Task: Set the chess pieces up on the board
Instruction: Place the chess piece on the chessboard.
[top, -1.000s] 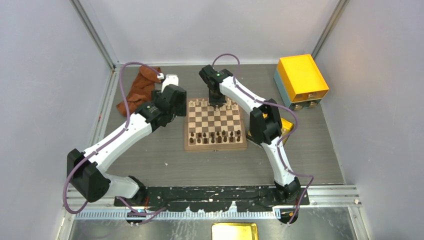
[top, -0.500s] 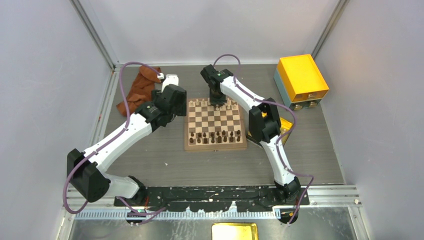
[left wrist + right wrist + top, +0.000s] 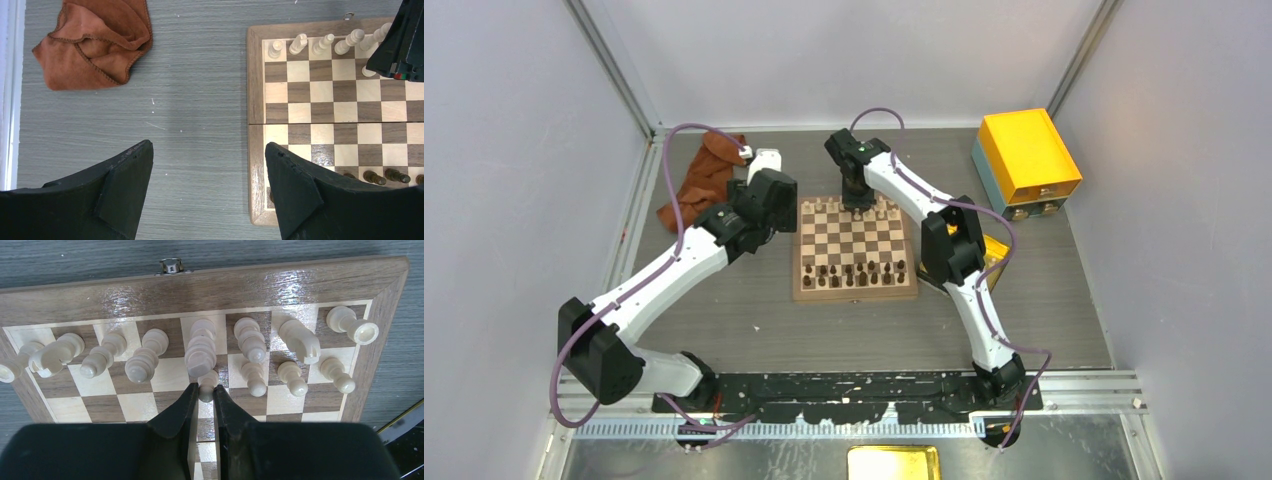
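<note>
Jaws nipped shut on a pale pawn (image 3: pixel 207 381), the right gripper (image 3: pixel 205 390) held it at the second row of the board (image 3: pixel 280 287), just before the cream back row (image 3: pixel 150 355) and beside three placed pawns (image 3: pixel 292 377). The left gripper (image 3: pixel 207 195) hung wide open over the table (image 3: pixel 200 100) off the board's left edge. The step appeared to be seating this pawn; next, a clean release and a straight lift sparing its neighbours

Board (image 3: pixel 300 287): glossy varnished wood. Chess pieces (image 3: pixel 200 356): smooth pale wood. Counter (image 3: pixel 200 75): matt grey, grain-textured. Cloth (image 3: pixel 95 40): soft brown fabric w/ stitched hem.
</note>
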`<state>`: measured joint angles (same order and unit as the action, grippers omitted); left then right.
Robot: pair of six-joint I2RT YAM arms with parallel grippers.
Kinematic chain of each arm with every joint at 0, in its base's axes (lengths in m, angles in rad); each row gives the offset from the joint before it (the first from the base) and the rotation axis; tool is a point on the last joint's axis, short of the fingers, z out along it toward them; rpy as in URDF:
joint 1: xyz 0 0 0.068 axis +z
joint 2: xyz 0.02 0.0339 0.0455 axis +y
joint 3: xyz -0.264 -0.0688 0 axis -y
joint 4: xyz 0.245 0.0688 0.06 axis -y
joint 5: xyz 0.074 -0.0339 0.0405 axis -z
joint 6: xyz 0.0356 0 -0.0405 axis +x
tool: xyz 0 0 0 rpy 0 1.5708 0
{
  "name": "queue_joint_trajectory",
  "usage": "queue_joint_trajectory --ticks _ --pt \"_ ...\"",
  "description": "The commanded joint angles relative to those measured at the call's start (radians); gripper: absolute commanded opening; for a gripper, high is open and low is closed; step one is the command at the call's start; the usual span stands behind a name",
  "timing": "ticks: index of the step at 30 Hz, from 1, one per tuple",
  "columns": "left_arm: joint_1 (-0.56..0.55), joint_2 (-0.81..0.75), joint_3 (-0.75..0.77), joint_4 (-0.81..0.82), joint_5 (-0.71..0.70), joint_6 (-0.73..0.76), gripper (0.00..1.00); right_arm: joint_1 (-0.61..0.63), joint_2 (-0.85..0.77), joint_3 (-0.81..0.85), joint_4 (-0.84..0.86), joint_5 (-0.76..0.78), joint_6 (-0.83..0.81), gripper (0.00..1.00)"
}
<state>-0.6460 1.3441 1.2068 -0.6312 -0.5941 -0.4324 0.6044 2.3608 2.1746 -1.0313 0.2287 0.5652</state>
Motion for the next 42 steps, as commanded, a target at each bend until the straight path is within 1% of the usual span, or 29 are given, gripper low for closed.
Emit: queue_joint_trajectory --ticks 1,6,8,11,15,30,42 --pt "0.005 -0.003 0.012 0.052 -0.027 0.012 0.83 -0.003 -0.001 0.039 0.027 -0.002 -0.010 0.01" --pt "0.005 -0.002 0.011 0.054 -0.027 0.012 0.83 -0.004 -0.004 0.034 0.028 -0.005 -0.011 0.02" --pt "0.004 0.000 0.012 0.054 -0.026 0.012 0.83 -0.004 -0.007 0.026 0.031 -0.005 -0.011 0.05" --pt "0.004 0.000 0.008 0.055 -0.024 0.011 0.83 -0.003 -0.009 0.014 0.034 -0.004 -0.012 0.13" --pt "0.004 0.001 0.008 0.055 -0.023 0.009 0.83 -0.004 -0.012 0.003 0.038 -0.003 -0.011 0.19" --pt "0.004 0.006 0.007 0.056 -0.012 0.000 0.83 -0.004 -0.028 -0.031 0.055 -0.002 -0.015 0.29" --pt "0.005 0.009 0.008 0.055 -0.004 -0.006 0.83 -0.004 -0.043 -0.039 0.064 -0.004 -0.019 0.32"
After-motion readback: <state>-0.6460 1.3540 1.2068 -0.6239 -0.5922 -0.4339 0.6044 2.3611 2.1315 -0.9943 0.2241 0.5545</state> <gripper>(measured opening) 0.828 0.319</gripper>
